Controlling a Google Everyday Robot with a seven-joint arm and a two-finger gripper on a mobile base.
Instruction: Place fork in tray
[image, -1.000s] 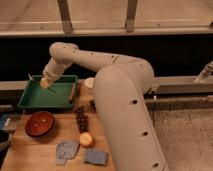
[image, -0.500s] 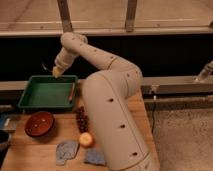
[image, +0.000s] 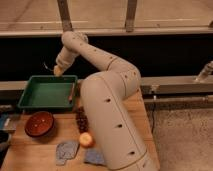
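Since a second ago my gripper (image: 59, 71) has moved roughly level and now hangs above the tray's far rim, against the dark band behind the table. I judge this part of a release, or a move with the fork in hand; I cannot settle which. A thin pale sliver juts left of my fingertips; it may be the fork, but I cannot confirm it. Whether my fingers stand open or closed, I cannot tell. No fork shows on the tray floor. Right of the tray's edge lie the grapes (image: 81, 120) and, nearer, an apple (image: 86, 139), untouched.
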